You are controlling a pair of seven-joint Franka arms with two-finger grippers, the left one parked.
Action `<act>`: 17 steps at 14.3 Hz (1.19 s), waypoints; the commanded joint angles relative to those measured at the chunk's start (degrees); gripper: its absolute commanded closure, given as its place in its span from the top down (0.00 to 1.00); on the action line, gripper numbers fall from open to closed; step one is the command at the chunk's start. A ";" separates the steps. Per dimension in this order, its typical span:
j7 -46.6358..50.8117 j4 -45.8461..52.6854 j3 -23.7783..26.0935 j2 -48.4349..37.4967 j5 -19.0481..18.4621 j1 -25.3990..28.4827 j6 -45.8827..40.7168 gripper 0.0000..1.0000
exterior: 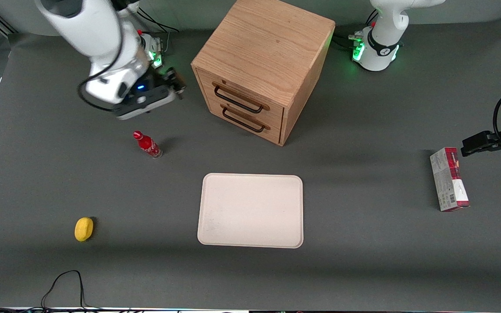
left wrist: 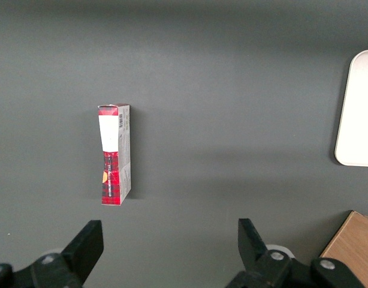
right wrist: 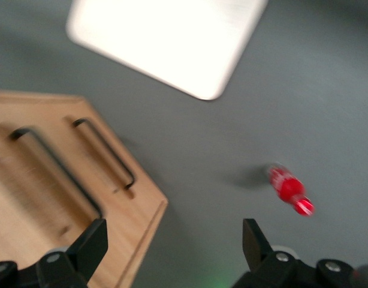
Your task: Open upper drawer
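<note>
Grey matting covers the table. Upper drawer (exterior: 242, 96) is seen shut in the oak cabinet (exterior: 264, 48), above its twin. Gripper (right wrist: 172, 252) is held beside the cabinet, toward the working arm's end, fingers spread and empty, apparently being lined up for the black handle (exterior: 238, 100).

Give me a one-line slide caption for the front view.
Open gripper hangs beside the oak cabinet, higher than the shut upper drawer, handle untouched.

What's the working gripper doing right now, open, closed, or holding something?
Gripper: open and empty, in the air beside the cabinet, not yet on the upper drawer.
</note>
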 commanded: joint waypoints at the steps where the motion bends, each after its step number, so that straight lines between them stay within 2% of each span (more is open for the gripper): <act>1: -10.02 3.98 4.81 3.62 1.22 -0.36 -2.08 1.00; 3: -16.88 3.81 7.10 5.73 2.62 -0.45 -2.08 1.00; 5: -20.32 3.72 7.46 8.45 7.09 0.60 -1.90 1.00; 7: -24.01 3.63 7.46 11.44 9.65 0.34 -1.55 1.00; 11: -26.14 0.91 7.55 14.96 9.40 0.34 3.27 1.00; 17: -26.93 -8.48 7.72 16.38 8.87 1.65 18.11 1.00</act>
